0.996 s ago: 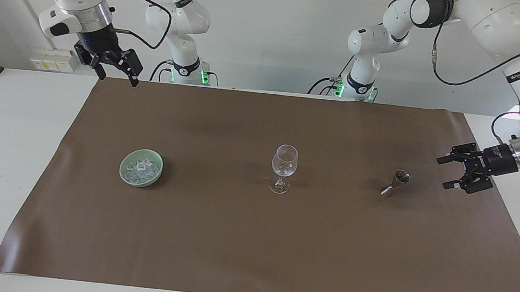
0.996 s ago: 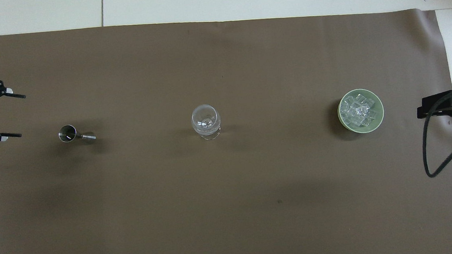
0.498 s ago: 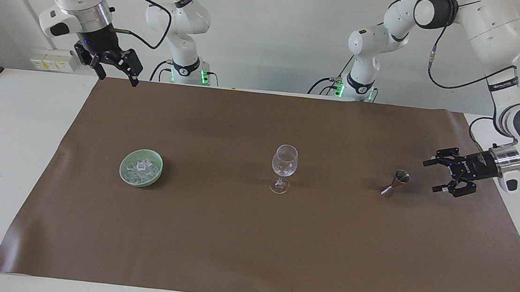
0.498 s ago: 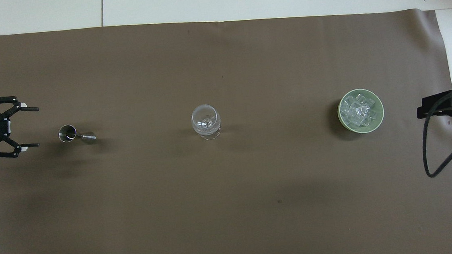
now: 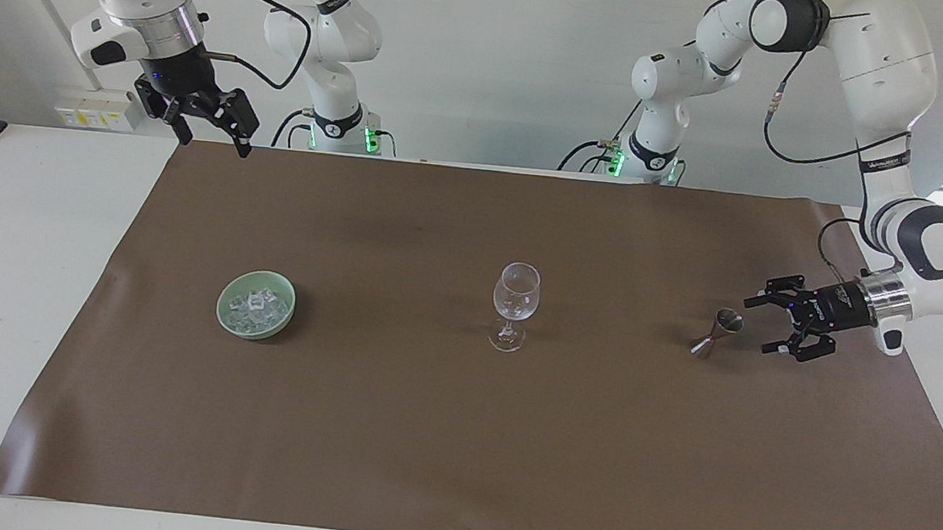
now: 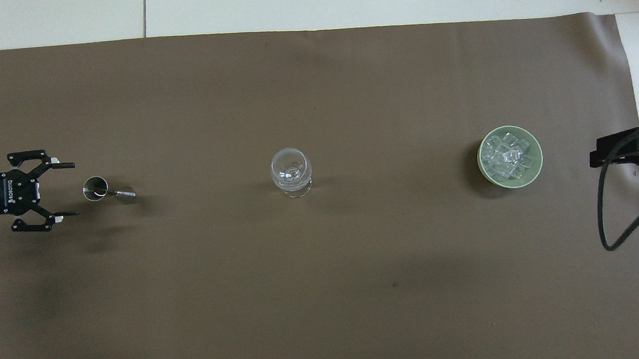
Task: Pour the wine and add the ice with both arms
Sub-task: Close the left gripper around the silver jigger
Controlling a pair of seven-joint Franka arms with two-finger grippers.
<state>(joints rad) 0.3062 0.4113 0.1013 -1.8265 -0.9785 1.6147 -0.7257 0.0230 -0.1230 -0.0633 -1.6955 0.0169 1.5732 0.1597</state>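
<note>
Bright, even light; soft shadows

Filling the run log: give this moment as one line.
left gripper: open beside small steel jigger | right gripper: open, waiting | clear wine glass: empty

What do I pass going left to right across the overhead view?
Left gripper, open → jigger → wine glass → bowl of ice → right gripper.
</note>
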